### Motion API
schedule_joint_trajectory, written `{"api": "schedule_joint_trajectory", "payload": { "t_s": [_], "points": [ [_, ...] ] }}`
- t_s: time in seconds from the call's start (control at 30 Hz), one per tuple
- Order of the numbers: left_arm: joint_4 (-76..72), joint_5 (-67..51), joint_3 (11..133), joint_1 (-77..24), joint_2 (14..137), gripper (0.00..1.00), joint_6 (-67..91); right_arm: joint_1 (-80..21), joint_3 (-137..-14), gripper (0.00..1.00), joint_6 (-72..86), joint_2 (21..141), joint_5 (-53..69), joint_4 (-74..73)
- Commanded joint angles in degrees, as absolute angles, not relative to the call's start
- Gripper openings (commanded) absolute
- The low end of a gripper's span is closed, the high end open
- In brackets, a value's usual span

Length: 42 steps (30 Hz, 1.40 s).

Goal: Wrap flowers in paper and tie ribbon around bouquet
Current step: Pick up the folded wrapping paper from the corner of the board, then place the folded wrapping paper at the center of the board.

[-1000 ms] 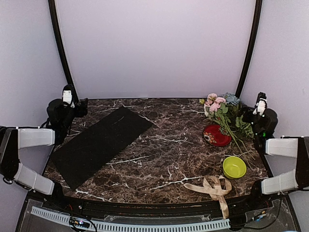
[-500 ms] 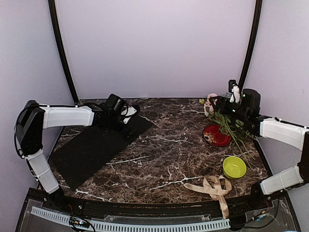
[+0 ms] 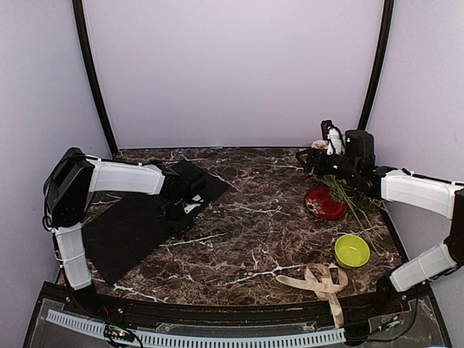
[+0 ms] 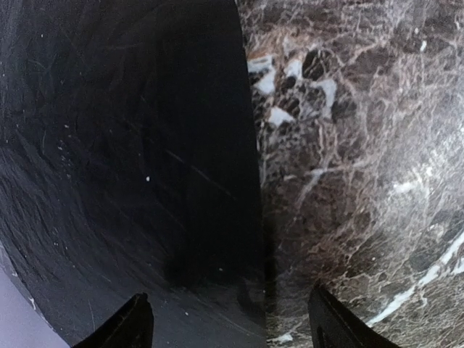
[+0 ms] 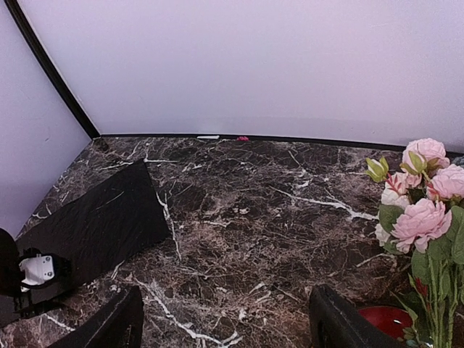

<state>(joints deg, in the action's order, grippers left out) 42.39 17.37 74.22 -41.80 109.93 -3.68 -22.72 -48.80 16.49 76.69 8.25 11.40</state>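
Lying flat at the left of the top view, the paper [image 3: 138,217] is a thin, dull black sheet with straight edges on the shiny brown marbled table [image 3: 254,217]. The left gripper [image 4: 232,322] hangs over the sheet's right edge, its two fingers spread wide with nothing between them. At the upper right, the right gripper [image 5: 225,319] is spread wide too, near the flowers [image 5: 424,210], which have soft pink blooms and thin green stems. Lower down sit a round red dish [image 3: 324,204], a round green bowl [image 3: 351,251] and the ribbon [image 3: 319,281], a flat tan band in loose loops.
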Motion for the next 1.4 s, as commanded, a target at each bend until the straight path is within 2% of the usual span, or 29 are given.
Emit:
{"api": "schedule_joint_trajectory", "payload": {
  "t_s": [0.0,0.2,0.4,0.47,0.63,0.8,1.2,1.37],
  "points": [
    [46.5,21.0,74.2,-41.9,111.2,0.76,-2.2,-23.6,-51.0,0.79,15.4,77.1,7.5,11.4],
    [43.9,28.6,73.8,-41.9,112.5,0.71,-4.9,-23.9,-51.2,0.79,15.5,77.7,8.7,12.4],
    [37.6,30.6,72.0,-42.2,112.6,0.54,-9.9,-24.1,-52.0,0.79,15.4,78.5,9.4,12.2],
    [35.8,31.4,71.0,-42.6,112.3,0.43,-11.5,-24.2,-52.1,0.79,15.2,78.6,9.7,12.0],
    [29.7,34.5,69.1,-42.8,110.1,0.01,-13.0,-24.3,-52.1,0.79,15.0,78.3,9.8,12.0],
    [24.8,38.9,67.9,-42.8,106.9,0.0,-14.0,-24.3,-52.1,0.79,15.2,77.8,9.9,11.8],
    [18.1,35.7,67.2,-42.7,94.7,0.0,-10.4,-25.4,-51.6,0.79,15.0,75.5,10.0,10.6],
    [17.3,23.7,68.7,-42.8,90.3,0.0,-6.2,-29.0,-52.6,0.78,15.2,76.1,8.6,9.8]
  ]
}}
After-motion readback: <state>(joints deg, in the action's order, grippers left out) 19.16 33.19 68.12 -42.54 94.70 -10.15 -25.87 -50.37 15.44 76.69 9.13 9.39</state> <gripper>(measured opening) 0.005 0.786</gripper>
